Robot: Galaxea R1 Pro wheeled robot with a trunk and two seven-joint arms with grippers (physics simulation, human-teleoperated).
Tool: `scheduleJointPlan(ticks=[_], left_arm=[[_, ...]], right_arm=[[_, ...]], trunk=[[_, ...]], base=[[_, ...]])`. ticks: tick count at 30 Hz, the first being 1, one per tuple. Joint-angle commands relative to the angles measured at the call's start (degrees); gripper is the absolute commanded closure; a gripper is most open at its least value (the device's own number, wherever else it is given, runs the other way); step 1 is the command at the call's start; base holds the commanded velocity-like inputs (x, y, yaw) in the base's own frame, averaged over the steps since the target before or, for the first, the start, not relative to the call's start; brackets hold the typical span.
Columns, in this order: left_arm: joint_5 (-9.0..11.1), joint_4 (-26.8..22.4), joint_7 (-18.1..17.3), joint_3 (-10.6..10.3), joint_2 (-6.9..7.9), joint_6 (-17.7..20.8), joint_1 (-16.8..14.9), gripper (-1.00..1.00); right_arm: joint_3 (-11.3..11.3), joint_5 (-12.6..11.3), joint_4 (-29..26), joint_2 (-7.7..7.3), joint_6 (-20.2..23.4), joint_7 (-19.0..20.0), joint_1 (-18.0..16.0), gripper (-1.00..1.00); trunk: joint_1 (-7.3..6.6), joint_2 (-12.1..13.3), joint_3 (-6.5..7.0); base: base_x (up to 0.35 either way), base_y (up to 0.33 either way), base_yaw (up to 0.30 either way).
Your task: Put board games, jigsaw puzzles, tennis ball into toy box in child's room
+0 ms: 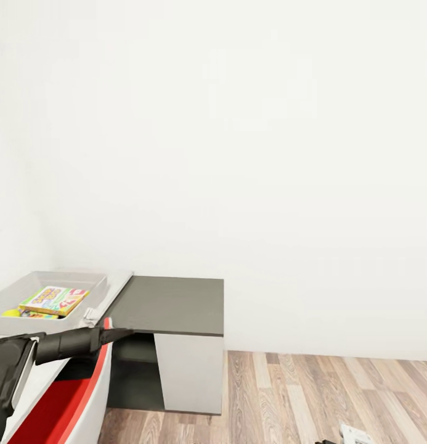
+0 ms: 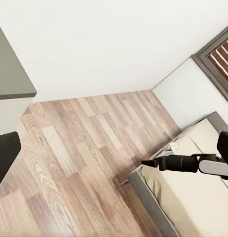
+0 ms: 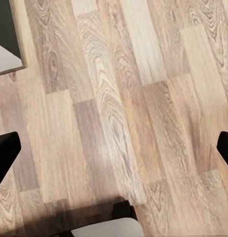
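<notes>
The toy box holds already a yellow board game and more, while both claws, spread and empty, hang over the floor.

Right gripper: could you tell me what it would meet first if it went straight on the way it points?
Most likely the wood floor: the right gripper, fingers apart and holding nothing, points at bare planks, with nothing visible between, though depth is unclear.
</notes>
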Motion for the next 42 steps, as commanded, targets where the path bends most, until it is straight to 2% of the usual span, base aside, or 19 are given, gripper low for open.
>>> scheduleJointPlan(ticks=[1,9,14,19,20,23,26,28,30,32,33,34,36,38,39,40,41,42], left_arm=[[-0.8,0.2,-0.4,0.1,-0.26,0.4,0.0,-1.00],[-1.4,1.1,0.0,0.1,-0.70,0.1,0.0,-1.00],[-1.5,3.5,1.3,0.0,-0.76,-1.4,0.0,-1.00],[-1.5,7.5,4.0,0.0,-1.14,-3.6,0.0,-1.00],[-1.6,9.4,5.4,0.0,-1.39,-4.7,0.0,-1.00],[-1.6,15.8,11.5,-1.3,-2.40,-9.5,0.0,-1.00],[-1.5,23.4,19.6,-3.4,-2.88,-14.4,0.0,-1.00],[-1.5,26.3,22.5,-4.0,-2.98,-16.1,0.0,-1.00],[-1.5,32.2,28.6,-4.9,-3.52,-19.6,0.0,-1.00],[-1.6,35.0,31.6,-5.1,-4.12,-21.4,0.0,-1.00],[-1.6,37.7,34.9,-5.3,-4.87,-23.1,0.0,-1.00],[-1.6,39.0,36.6,-5.4,-5.24,-23.9,0.0,-1.00],[-2.2,44.1,44.3,-5.6,-6.59,-27.7,0.0,-1.00],[-2.7,46.8,48.4,-5.7,-7.04,-29.9,0.0,-1.00],[-3.3,49.7,52.5,-5.7,-7.35,-32.2,0.0,-1.00],[-3.6,51.3,54.5,-5.7,-7.46,-33.5,0.0,-1.00],[-4.0,54.4,58.2,-5.7,-7.63,-36.1,0.0,-1.00],[-4.1,56.0,60.0,-5.7,-7.68,-37.4,0.0,-1.00]], right_arm=[[0.5,-0.6,-0.1,-0.04,0.2,0.1,0.1,-1.00],[0.4,-0.6,0.0,0.26,0.0,0.1,0.5,-1.00],[0.4,-0.6,0.0,0.49,-0.1,0.1,0.5,-1.00],[0.6,-0.2,0.0,0.69,-0.5,0.0,0.9,-1.00],[0.6,0.0,-0.1,1.04,-1.1,-0.1,1.4,-1.00],[0.8,0.3,-0.1,2.83,-3.3,-0.4,2.1,-1.00],[0.9,0.4,-0.1,3.35,-3.7,-0.5,2.3,-1.00],[0.9,0.4,-0.1,3.43,-3.8,-0.5,2.3,-1.00],[0.9,0.4,-0.1,3.48,-3.9,-0.5,2.4,-1.00],[0.9,0.4,-0.1,3.50,-4.0,-0.5,2.4,-1.00],[1.0,0.4,-0.1,3.54,-4.0,-0.5,2.5,-1.00],[1.0,0.5,-0.1,3.55,-4.0,-0.5,2.5,-1.00],[1.0,0.5,-0.1,3.59,-4.1,-0.5,2.8,-1.00],[1.0,0.5,-0.1,3.59,-4.1,-0.5,3.2,-1.00],[1.0,0.5,-0.1,3.60,-4.1,-0.5,3.7,-1.00],[1.0,0.5,-0.1,3.60,-4.1,-0.5,4.1,-1.00],[1.0,0.5,-0.1,3.60,-4.1,-0.5,4.6,-1.00],[1.0,0.5,-0.1,3.61,-4.1,-0.5,4.9,-1.00]], trunk=[[0.02,-0.1,-0.11],[0.02,-0.1,-0.78],[0.02,-0.1,-1.20],[0.02,-0.1,-1.45],[0.02,-0.1,-1.47],[0.02,-0.1,-1.49],[0.02,-0.1,-1.50],[0.02,-0.1,-1.50],[0.02,-0.1,-1.50],[0.02,-0.1,-1.50],[0.02,-0.1,-1.50],[0.02,-0.1,-1.50],[0.02,-0.1,-1.50],[0.02,-0.1,-1.50],[0.02,-0.1,-1.50],[0.02,-0.1,-1.50],[0.02,-0.1,-1.50],[0.02,-0.1,-1.50]], base=[[0.000,0.000,-0.121],[0.000,0.000,-0.142],[0.000,0.000,-0.152],[0.000,0.000,-0.090],[0.000,0.000,-0.032],[0.000,0.000,-0.013],[0.000,0.000,-0.004],[0.000,0.000,-0.002],[0.000,0.000,0.000],[0.000,0.000,0.000],[0.000,0.000,0.000],[0.000,0.000,0.000],[0.000,0.000,0.000],[0.000,0.000,0.000],[0.000,0.000,0.000],[0.000,0.000,0.000],[0.000,0.000,0.000],[0.000,0.000,0.000]])
